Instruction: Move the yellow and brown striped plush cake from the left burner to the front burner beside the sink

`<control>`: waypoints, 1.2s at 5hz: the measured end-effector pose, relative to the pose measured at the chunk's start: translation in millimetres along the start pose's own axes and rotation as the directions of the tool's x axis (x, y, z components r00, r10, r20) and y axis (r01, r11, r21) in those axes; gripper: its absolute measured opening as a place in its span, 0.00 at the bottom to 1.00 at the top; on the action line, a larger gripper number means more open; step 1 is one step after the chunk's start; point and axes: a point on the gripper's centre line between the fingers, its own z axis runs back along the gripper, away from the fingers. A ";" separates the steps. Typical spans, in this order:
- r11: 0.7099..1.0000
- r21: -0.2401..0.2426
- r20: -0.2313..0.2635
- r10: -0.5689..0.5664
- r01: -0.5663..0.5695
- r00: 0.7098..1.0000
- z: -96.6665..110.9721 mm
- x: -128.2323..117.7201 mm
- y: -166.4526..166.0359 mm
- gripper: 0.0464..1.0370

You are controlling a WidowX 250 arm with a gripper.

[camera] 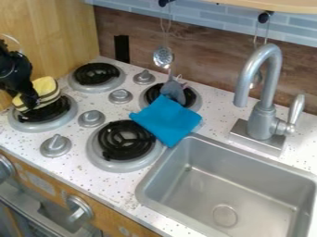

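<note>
Yellow plush cake, soft-looking and rounded, with dark stripes and cream bands along the lower part; set on the black coil of the burner (40,127) at the far left of the camera view. Against the cake's left part, reaching down from the upper left, the black pincer (28,99); impossible to tell whether wide, narrow or closed on the fabric. Beneath and around, a white speckled desk (223,122), with three more black-coiled burners in silvery pans and four grey knobs (91,118) between. Over the edges of the two right-hand burners, near a corner of the sink, a flat, bright blue cloth (166,119), with a small grey object (173,90) just beside. To the lower right, a brushed metal sink (210,185) with a round drain (225,215); behind, a curved grey faucet (263,120) with a lever handle at the right. Along the back, a brown wood-grain panel (204,69) below pale blue-grey tiles (210,19), with a perforated utensil (163,57) hanging from a black hook. At the left, a light wooden panel (55,32); at the lower left, a wood-toned front with large silvery knobs (79,209).
</note>
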 end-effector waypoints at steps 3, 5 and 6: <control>0.994 -0.067 0.185 -0.070 0.084 0.980 59.9 23.7 -46.4 0.61; 0.947 -0.218 0.299 -0.167 0.238 0.940 105.2 16.7 -105.7 0.61; 0.901 -0.280 0.309 -0.243 0.332 0.919 107.2 3.6 -138.6 0.61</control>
